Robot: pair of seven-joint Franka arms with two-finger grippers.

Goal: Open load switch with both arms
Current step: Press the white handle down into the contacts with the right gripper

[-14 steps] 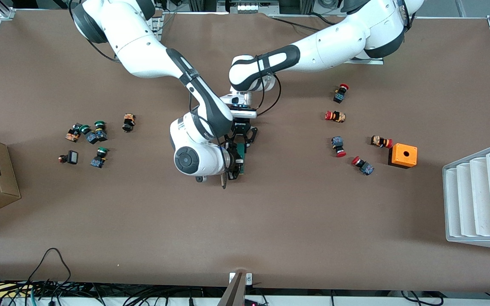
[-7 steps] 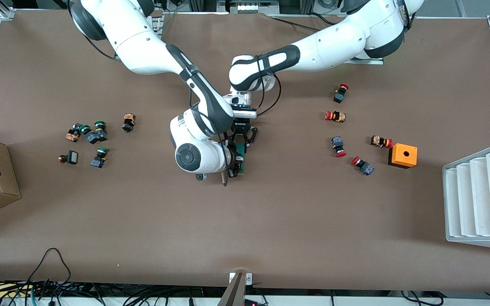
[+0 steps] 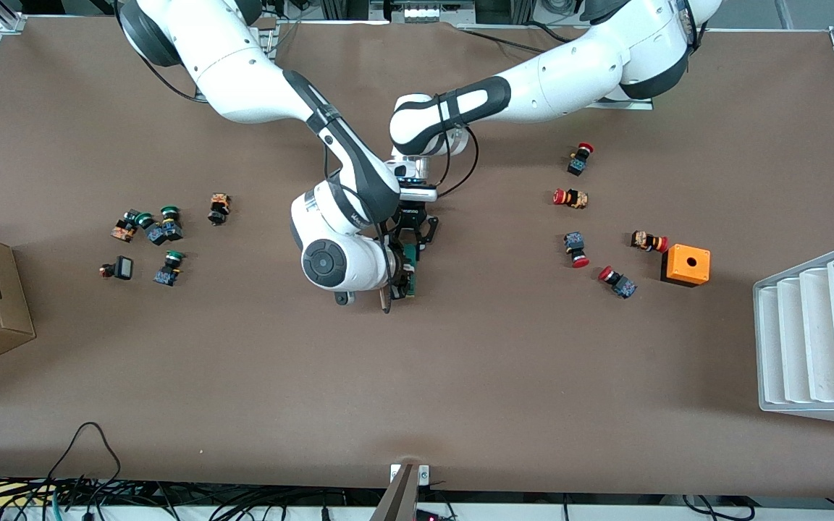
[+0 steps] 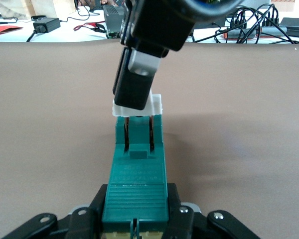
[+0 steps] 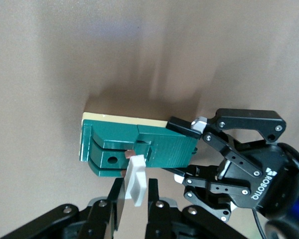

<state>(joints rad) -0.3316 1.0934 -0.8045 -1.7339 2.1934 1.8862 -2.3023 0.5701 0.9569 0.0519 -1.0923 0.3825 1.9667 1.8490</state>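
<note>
Right end effector shifted slightly; load switch unmoved.

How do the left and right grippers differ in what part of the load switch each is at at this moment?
The left gripper is shut on the dark-green body of the load switch, clamping one end; the right gripper is still part open at the white tab at the other end. The left gripper grips a wide block, the right gripper nothing yet. Both meet at the switch near the table's middle.
</note>
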